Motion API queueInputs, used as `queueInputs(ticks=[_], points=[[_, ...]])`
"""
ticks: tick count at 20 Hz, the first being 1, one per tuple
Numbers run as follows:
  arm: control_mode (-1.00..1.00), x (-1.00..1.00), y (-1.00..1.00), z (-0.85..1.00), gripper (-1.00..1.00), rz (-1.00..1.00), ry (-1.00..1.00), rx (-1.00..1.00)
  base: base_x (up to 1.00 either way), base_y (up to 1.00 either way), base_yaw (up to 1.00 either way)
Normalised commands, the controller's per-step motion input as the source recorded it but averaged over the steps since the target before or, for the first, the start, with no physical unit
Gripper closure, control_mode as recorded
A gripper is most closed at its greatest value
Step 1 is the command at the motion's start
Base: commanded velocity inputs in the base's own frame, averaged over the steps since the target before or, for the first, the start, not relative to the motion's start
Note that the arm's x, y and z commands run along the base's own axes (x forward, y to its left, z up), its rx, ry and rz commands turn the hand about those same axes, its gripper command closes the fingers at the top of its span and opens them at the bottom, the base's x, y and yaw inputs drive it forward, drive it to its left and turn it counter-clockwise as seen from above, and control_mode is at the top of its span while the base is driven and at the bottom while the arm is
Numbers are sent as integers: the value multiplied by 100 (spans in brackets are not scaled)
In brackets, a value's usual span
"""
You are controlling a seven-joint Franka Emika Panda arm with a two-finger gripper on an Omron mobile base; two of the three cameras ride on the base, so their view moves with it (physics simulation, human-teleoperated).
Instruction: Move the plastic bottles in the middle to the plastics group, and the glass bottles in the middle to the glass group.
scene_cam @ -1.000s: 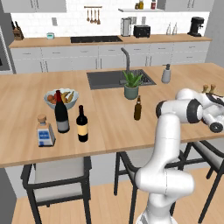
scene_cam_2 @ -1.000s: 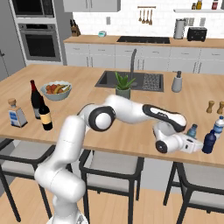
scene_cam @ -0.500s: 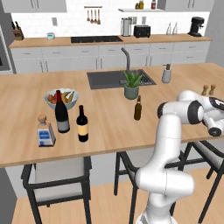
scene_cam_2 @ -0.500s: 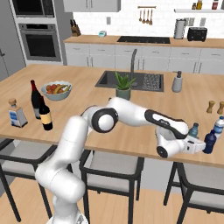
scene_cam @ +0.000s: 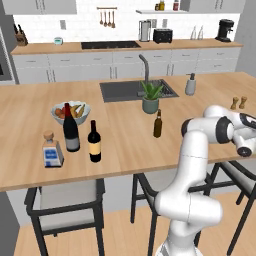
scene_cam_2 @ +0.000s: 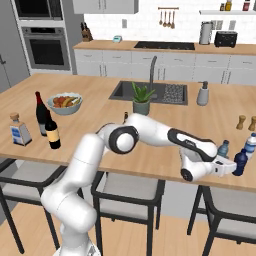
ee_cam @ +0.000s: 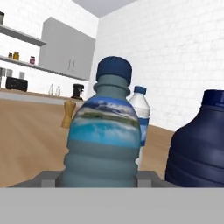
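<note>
Setting the small plastic bottle (ee_cam: 105, 131) down cleanly is the step in hand, I judge: the hand (scene_cam_2: 226, 166) is clenched around its lower body at the far right end of the counter (scene_cam_2: 150, 155), and it should be lowered upright until the base sits flat before letting go. Left of the hand, well apart, the brown glass bottle (scene_cam: 158, 124) waits mid-counter. Straight ahead between the fingers, the held bottle is translucent blue with a ribbed body, a landscape label and a dark cap. Just behind it stands a white bottle (ee_cam: 141, 120); close on the right, a dark blue jug (ee_cam: 201, 148).
</note>
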Motion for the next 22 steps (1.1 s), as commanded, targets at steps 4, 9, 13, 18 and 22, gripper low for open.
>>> queueInputs(ticks=[4,9,13,18,22], points=[[-100,-8,-11,-67,100,0,0,0,0,0,0],[-100,-25,-4,-56,100,0,0,0,0,0,0],[-100,-34,6,-61,100,0,0,-2,0,0,0],[-100,-47,10,-64,100,0,-3,-3,0,0,0],[-100,-55,20,-67,100,0,-5,-3,0,0,0]])
